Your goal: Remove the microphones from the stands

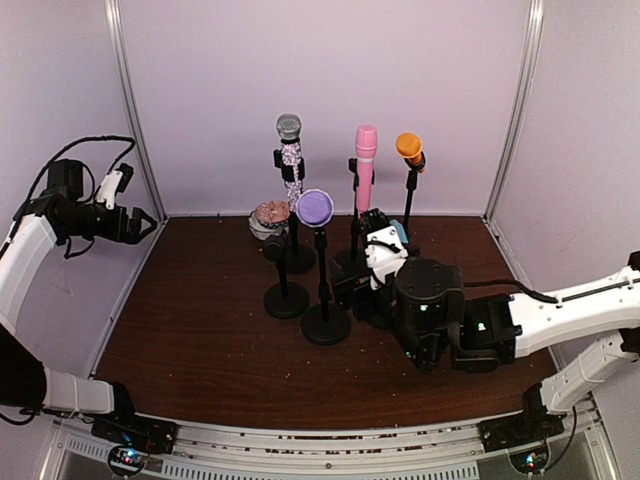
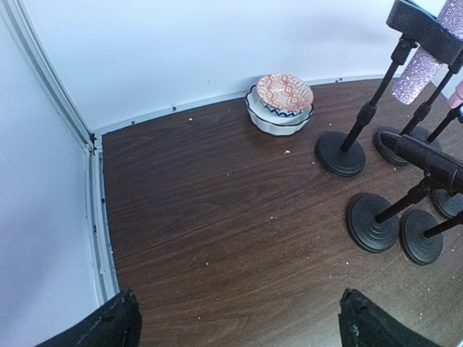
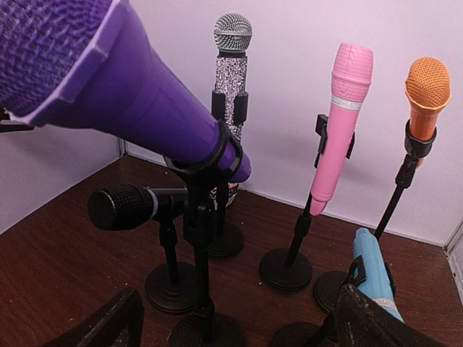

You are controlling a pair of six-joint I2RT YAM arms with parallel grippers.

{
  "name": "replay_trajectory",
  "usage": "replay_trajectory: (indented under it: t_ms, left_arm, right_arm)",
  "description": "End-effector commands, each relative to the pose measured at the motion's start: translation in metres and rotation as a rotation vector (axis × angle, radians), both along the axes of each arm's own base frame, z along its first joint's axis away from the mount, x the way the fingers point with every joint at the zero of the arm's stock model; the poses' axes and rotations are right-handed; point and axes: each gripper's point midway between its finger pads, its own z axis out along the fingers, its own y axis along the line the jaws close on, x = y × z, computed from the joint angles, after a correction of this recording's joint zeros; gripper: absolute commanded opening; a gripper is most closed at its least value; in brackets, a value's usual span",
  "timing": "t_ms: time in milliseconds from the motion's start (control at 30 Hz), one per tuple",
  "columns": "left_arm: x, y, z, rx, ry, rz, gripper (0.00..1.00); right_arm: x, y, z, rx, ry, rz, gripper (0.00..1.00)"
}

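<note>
1. Right-arm base [image 1: 545, 395] and left-arm base [image 1: 95, 395] lie nearest the camera in the top view, at the near edge of the bench [image 1: 200, 340].
2. Top view, arms: the right end effector [image 1: 372, 240] is reached in among the stands, just beside the blue microphone [image 1: 399, 235]. The left end effector [image 1: 143, 225] hangs by the left wall, well apart from every stand, with its jaws apart and nothing held.
3. Top view, task items: the glitter microphone [image 1: 289, 155], pink microphone [image 1: 365, 165], orange microphone [image 1: 409, 150], purple microphone [image 1: 315, 208] and black microphone [image 1: 276, 247] each sit in a clip, as does the blue one.
4. Left wrist view: both fingers show at the lower corners, spread wide, with only bare bench between them. Stacked bowls [image 2: 282, 101] stand near the back wall. Several stand bases lie to the right, none touched.
5. Right wrist view: the fingers are spread at the lower corners and clamp nothing. The blue microphone rises just beside the right finger, seated in its clip. The purple microphone fills the upper left, also clipped.
6. Status (judgement): no removal is done; only the approach is under way. Remaining: close on a microphone body, draw it out of the clip and carry it clear. The intended microphone cannot be told for certain; the blue one is closest to a finger.
</note>
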Motion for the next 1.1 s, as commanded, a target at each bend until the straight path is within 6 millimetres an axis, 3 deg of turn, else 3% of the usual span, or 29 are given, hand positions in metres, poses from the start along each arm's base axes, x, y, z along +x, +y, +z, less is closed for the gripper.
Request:
replay_trajectory:
  t_ms: [0,200,333,833,967,1067]
  left_arm:
    - [-0.008,-0.009,0.025,-0.022,-0.062,-0.039,0.98]
    - [-0.011,-0.013,0.032,-0.038,-0.081,-0.058,0.98]
    - [-0.011,-0.014,0.035,-0.043,-0.085,-0.062,0.98]
    - [-0.019,-0.017,0.038,-0.029,-0.101,-0.078,0.98]
    - [-0.019,-0.017,0.036,-0.021,-0.100,-0.084,0.98]
    - [-0.018,-0.017,0.033,-0.024,-0.091,-0.089,0.98]
  right_arm:
    - [0.016,0.015,0.019,0.099,-0.027,-0.001,0.91]
    - [0.029,0.036,-0.003,0.061,-0.034,0.004,0.87]
    - [0.047,0.035,-0.015,0.076,-0.028,-0.045,0.81]
    - [0.097,0.043,-0.030,0.097,-0.081,-0.171,0.62]
    - [0.098,0.039,-0.033,0.095,-0.101,-0.200,0.53]
    - [0.098,0.034,-0.035,0.094,-0.111,-0.215,0.37]
